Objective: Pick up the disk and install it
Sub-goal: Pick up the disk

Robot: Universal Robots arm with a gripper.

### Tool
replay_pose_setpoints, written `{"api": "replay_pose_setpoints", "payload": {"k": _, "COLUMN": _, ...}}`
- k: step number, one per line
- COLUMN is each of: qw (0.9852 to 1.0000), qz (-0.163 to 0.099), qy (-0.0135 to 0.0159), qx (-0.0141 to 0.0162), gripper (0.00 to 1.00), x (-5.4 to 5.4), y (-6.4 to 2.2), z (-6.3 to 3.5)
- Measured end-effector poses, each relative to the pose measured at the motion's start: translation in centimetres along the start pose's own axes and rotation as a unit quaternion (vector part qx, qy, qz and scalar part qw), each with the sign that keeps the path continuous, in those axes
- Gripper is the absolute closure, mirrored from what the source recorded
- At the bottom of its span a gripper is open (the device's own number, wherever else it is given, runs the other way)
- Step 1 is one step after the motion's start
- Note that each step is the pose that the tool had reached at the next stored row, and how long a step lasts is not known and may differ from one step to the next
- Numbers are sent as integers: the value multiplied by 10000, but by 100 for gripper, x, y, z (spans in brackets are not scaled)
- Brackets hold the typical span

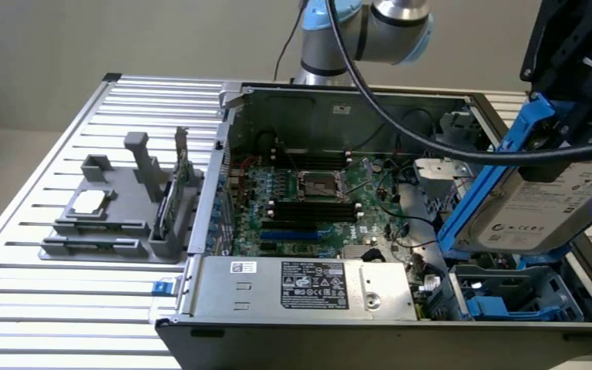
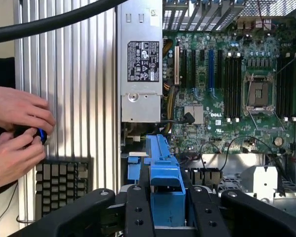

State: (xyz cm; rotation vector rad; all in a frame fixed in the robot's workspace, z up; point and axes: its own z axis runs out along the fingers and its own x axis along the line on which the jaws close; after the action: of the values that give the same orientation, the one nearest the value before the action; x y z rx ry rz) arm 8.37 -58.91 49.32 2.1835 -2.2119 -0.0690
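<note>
the silver-grey metal disk [image 1: 553,204], framed in bright blue plastic, is being pinched by that frame in the black gripper [image 2: 166,210] and held tilted over the blue-lined drive bay [image 1: 512,297] at the exterior view's near right, seemingly so that it lines up with the bay.

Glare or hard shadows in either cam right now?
Exterior view: soft even light, no glare on the disk, motherboard dimmer inside the case. Wrist view: bright streaks on the slatted table, motherboard evenly lit, no hard shadows.

The arm [image 1: 394,27] is raised, jaws clamped on the tilted disk [image 1: 558,204]
</note>
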Motion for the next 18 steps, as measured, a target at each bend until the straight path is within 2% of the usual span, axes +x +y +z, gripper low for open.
{"api": "replay_pose_setpoints", "payload": {"k": 4, "qw": 10000, "qz": 0, "qy": -1, "qx": 0, "gripper": 67, "x": 11, "y": -162, "z": 7}}
{"api": "replay_pose_setpoints", "payload": {"k": 6, "qw": 10000, "qz": 0, "qy": -4, "qx": 0, "gripper": 67, "x": 23, "y": -209, "z": 27}}
{"api": "replay_pose_setpoints", "payload": {"k": 14, "qw": 10000, "qz": 0, "qy": -5, "qx": 6, "gripper": 67, "x": 44, "y": -240, "z": 168}}
{"api": "replay_pose_setpoints", "payload": {"k": 18, "qw": 10000, "qz": -20, "qy": -5, "qx": 37, "gripper": 67, "x": 45, "y": -248, "z": 225}}
